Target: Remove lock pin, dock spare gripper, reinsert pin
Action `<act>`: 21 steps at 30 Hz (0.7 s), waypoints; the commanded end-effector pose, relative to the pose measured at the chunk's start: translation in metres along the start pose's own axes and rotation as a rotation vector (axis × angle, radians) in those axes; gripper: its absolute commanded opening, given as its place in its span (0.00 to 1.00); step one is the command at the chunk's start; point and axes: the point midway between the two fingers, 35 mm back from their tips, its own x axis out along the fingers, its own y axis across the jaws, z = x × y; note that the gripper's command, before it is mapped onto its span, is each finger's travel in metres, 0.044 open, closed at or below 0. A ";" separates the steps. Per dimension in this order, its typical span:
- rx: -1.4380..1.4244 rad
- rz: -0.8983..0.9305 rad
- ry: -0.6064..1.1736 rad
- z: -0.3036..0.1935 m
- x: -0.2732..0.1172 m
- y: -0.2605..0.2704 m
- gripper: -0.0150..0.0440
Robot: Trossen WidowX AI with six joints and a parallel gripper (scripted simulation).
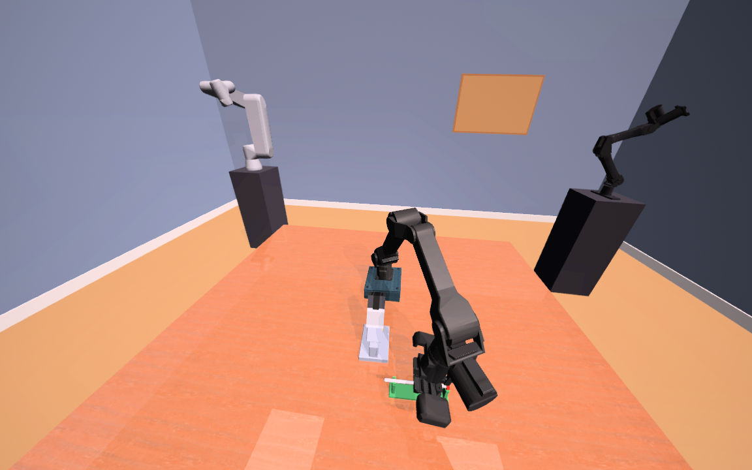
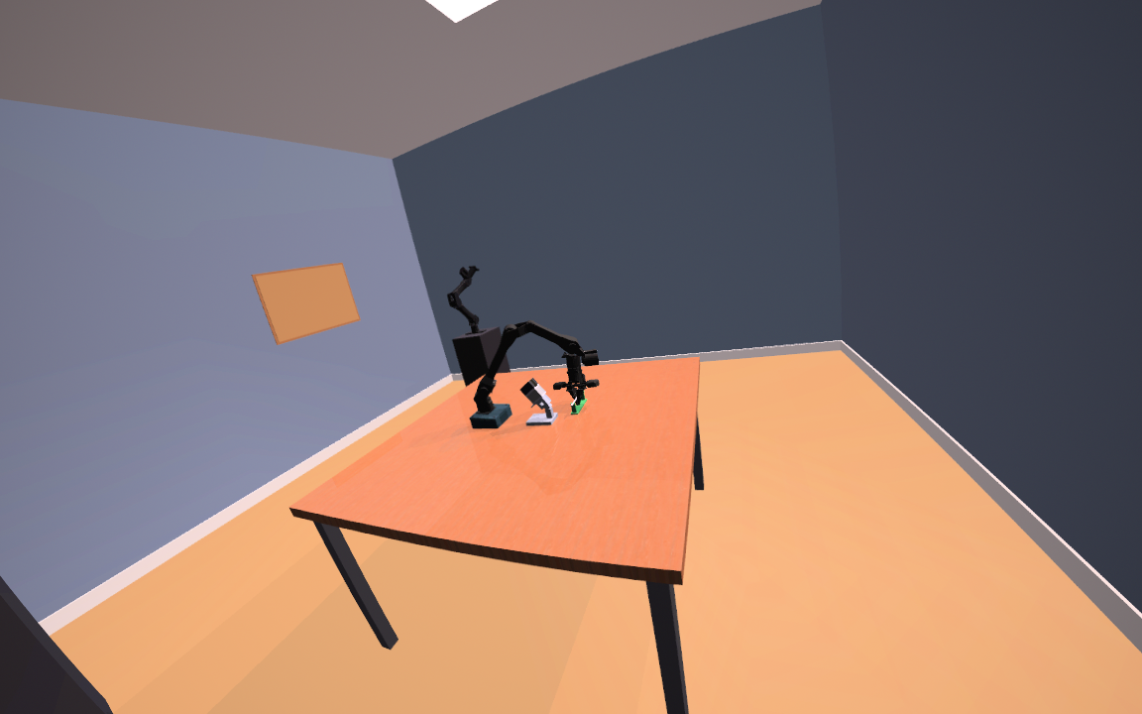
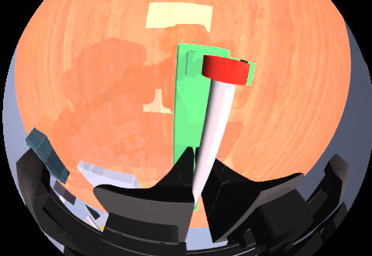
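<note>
The lock pin (image 1: pixel 399 381) (image 3: pixel 221 108) is a white rod with a red head (image 1: pixel 448 387) (image 3: pixel 226 70). It lies along the top of a green holder (image 1: pixel 402 391) (image 2: pixel 579 408) (image 3: pixel 187 105). My gripper (image 1: pixel 427 386) (image 3: pixel 194 152) points down over the holder and is shut on the pin's shaft, away from the red head. A white mount plate (image 1: pixel 382 350) (image 2: pixel 541 420) (image 3: pixel 105 174) stands beside the holder. The tilted white and black spare gripper (image 1: pixel 375 318) (image 2: pixel 536 393) leans up from it. Its seat in the socket is too small to make out.
My arm's teal base block (image 1: pixel 382 290) (image 2: pixel 491 416) (image 3: pixel 46 149) stands behind the mount on the wooden table (image 1: pixel 192 380) (image 2: pixel 504 488). Two other arms, one white (image 1: pixel 258 125) and one black (image 1: pixel 606 155), stand on dark pedestals off the table.
</note>
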 end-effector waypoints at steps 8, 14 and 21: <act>-0.003 -0.002 0.005 -0.003 -0.010 -0.001 0.25; -0.003 -0.002 0.005 -0.008 -0.030 -0.002 0.25; -0.003 -0.002 0.005 -0.014 -0.053 -0.001 0.25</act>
